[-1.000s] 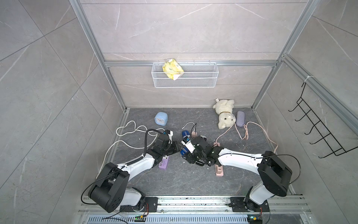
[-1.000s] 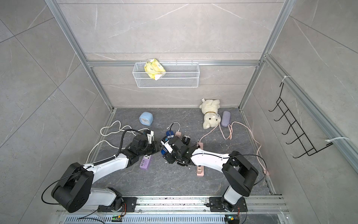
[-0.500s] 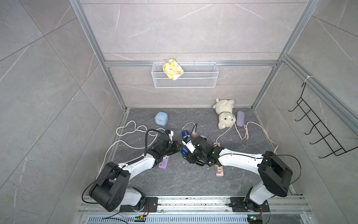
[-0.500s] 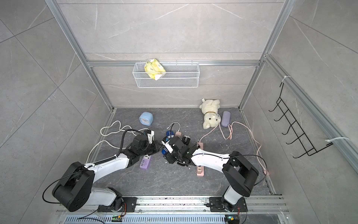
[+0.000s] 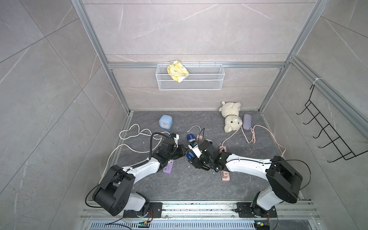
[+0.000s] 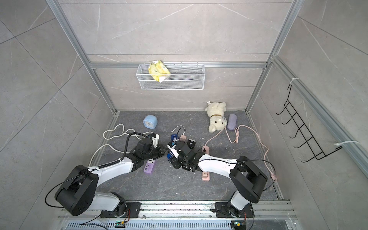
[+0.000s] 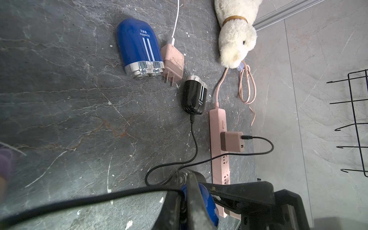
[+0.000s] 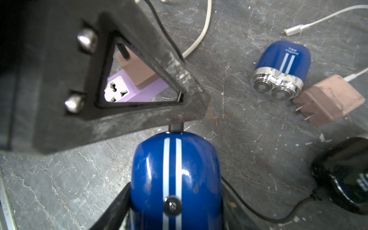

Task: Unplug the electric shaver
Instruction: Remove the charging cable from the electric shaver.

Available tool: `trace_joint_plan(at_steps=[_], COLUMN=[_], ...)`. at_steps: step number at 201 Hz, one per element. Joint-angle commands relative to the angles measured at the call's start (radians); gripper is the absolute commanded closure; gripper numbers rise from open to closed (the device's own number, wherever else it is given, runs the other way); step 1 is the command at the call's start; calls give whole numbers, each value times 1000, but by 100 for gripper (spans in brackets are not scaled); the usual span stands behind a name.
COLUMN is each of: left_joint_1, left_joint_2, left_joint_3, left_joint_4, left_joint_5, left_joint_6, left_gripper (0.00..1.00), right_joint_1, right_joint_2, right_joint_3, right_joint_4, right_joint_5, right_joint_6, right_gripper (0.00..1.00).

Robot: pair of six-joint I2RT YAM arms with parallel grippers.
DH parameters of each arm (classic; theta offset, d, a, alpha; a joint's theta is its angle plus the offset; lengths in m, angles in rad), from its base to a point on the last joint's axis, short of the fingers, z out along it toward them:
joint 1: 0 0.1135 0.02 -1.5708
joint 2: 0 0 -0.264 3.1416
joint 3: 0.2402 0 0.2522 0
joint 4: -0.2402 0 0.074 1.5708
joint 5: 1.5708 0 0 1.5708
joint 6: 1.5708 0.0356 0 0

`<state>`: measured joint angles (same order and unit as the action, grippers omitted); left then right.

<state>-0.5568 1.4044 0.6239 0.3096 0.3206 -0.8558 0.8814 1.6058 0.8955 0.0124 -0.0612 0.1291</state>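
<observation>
My right gripper (image 8: 175, 201) is shut on a blue electric shaver (image 8: 175, 169) with two white stripes, held low over the floor at mid-scene in both top views (image 5: 190, 155) (image 6: 170, 155). A black cable plug (image 8: 175, 126) sits in the shaver's far end. My left gripper (image 7: 184, 192) is shut on that plug, with its black finger (image 8: 139, 65) right against the shaver's end. The cable (image 7: 95, 202) runs back from the left jaws. Its pink adapter (image 8: 137, 69) stands in a purple power strip (image 5: 168, 169).
A second blue shaver (image 7: 139, 45) and a loose pink adapter (image 7: 172, 61) lie just beyond. A black shaver (image 7: 194, 97) is cabled to an adapter on the pink power strip (image 7: 218, 121). Teddy bear (image 5: 231, 117), blue clock (image 5: 165, 120), purple case (image 5: 247, 121), wall basket (image 5: 189, 83).
The left gripper's jaws have closed at the shaver's cable end. Both arms have stayed almost where they were.
</observation>
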Motion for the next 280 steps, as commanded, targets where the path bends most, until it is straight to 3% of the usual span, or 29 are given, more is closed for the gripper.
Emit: trace_joint_plan(at_steps=[1,66,213,280], left_joint_1=[-3,-4,-2,-2], left_joint_2=[4,18,-13,-15], left_joint_3=[17,23,29,30], left_joint_4=[76,83,18,10], left_joint_5=[2,-8,-71,-82], left_joint_6=[17,36,89,100], left_gripper=[100,100,100,100], right_joint_1=[9,14,19,28], right_joint_2=[-21,-35,-55,-127], right_joint_3=[-35,-90,-125,-180], right_joint_4=[0,-8,-39,-93], right_joint_5=[-39,-75,-395,-434], right_joint_6=[19,52,170,203], right_gripper=[59,59,60,61])
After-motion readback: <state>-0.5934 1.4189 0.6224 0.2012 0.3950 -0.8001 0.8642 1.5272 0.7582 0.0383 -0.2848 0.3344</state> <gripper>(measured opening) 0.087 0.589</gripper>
